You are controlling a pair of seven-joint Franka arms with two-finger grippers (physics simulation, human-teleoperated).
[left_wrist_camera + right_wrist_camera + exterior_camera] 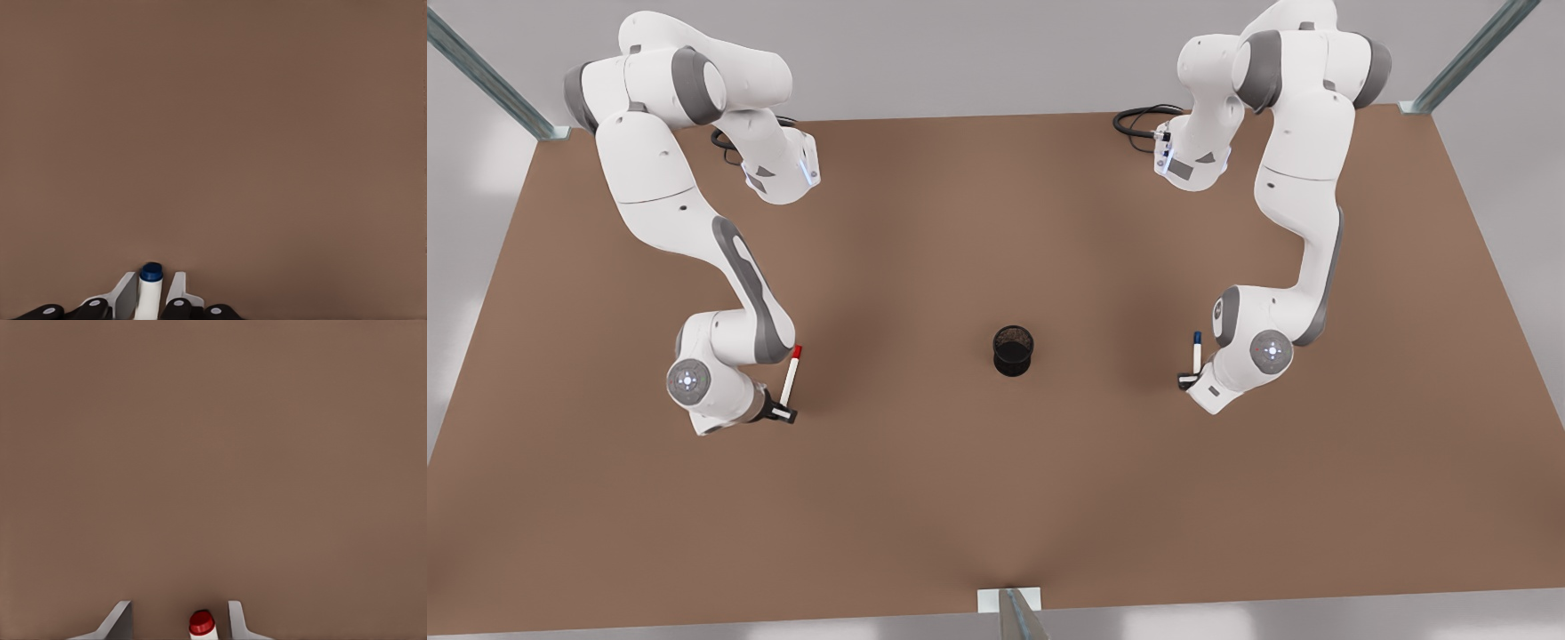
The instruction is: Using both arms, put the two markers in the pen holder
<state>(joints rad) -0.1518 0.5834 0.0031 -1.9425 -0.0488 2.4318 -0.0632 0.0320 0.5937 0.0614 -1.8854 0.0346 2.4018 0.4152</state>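
The pen holder (pixel 1013 348), a small black mesh cup, stands in the middle of the brown table (pixel 996 498). On the front view's right, my left gripper (pixel 1188 380) is around the blue-capped marker (pixel 1197 351); its fingers (pixel 124 297) are not yet shut on the white barrel of the blue marker (pixel 150 287). On the front view's left, my right gripper (pixel 783 413) is at the white end of the red-capped marker (pixel 791 378). Its fingers (pixel 120 620) stand open around the red marker (pixel 201 625), with a gap on each side.
Black cables (pixel 1138 120) lie by the arm bases at the table's far edge. Metal frame posts (pixel 1014 613) stand at the near edge and the far corners. Bare tabletop separates each gripper from the cup.
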